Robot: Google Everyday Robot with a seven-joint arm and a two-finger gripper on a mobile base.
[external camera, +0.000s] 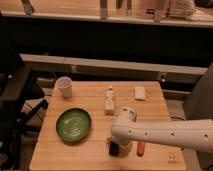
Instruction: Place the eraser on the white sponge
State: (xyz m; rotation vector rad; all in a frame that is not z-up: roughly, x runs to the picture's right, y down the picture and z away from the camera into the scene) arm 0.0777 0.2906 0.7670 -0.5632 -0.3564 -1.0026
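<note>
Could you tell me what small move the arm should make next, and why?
Probably grip the eraser and lift it slightly: the hand is down at it near the front edge of the table, and the white sponge sits at the back right.

No text, label, brand or number can be read anywhere; a small dark mark (172, 161) near the front right corner of the bench (95, 102) cannot be made out. The gripper (121, 147) is seen low near the bench's front edge, at the eraser (114, 149).
</note>
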